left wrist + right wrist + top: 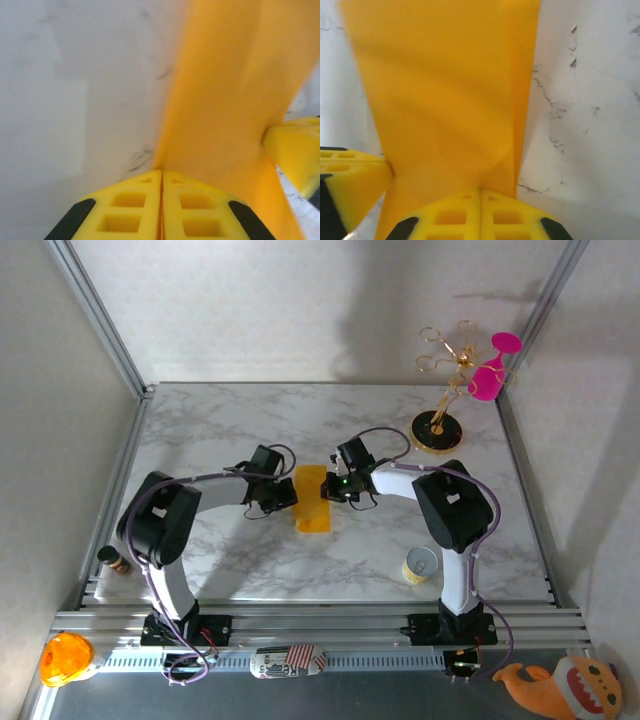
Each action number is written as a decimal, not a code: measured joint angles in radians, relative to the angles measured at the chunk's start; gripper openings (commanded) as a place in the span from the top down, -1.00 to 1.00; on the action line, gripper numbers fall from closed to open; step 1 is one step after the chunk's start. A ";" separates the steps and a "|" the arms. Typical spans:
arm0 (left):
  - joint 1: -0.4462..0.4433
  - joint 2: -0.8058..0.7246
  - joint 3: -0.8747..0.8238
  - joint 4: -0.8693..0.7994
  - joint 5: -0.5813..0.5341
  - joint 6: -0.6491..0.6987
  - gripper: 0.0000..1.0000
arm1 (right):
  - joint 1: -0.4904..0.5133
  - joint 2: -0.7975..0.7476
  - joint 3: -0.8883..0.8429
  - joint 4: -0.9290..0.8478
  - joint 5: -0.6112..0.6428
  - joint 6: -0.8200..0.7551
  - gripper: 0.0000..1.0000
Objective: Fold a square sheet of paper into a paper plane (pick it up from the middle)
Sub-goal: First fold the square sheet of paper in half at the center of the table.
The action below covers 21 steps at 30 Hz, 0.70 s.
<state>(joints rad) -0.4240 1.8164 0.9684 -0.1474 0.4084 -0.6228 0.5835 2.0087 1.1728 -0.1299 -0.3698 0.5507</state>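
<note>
One lengthwise fold at most seems made so far: the square sheet of paper (312, 498) shows in the middle of the top view as a narrow yellow-orange strip, not a pointed dart. In the right wrist view a crease line runs up its face near the strip's right edge. The left gripper (162, 182) is closed on the sheet's left edge, with paper under its pressed-together pads. The right gripper (480, 197) is closed too, its tips on the sheet near the opposite edge. Whether the paper touches the marble counter (220, 430) I cannot tell. I judge the task early: the nose corners, the wing folds and the finished paper plane are all left to do.
</note>
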 measured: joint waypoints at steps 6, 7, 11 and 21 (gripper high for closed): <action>0.050 -0.065 -0.029 -0.046 -0.023 -0.008 0.82 | 0.003 0.005 0.020 -0.029 0.007 -0.024 1.00; 0.051 -0.082 -0.030 -0.043 -0.019 -0.014 0.81 | 0.003 0.005 0.023 -0.033 0.007 -0.028 1.00; 0.028 -0.135 -0.034 0.023 0.021 -0.067 0.81 | 0.003 0.006 0.028 -0.042 0.007 -0.043 1.00; -0.077 0.008 -0.019 0.098 0.067 -0.130 0.84 | 0.003 0.009 0.032 -0.047 0.006 -0.063 1.00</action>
<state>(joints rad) -0.5014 1.8248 0.9493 -0.0490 0.4755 -0.7528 0.5865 2.0178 1.2053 -0.1768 -0.3634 0.4877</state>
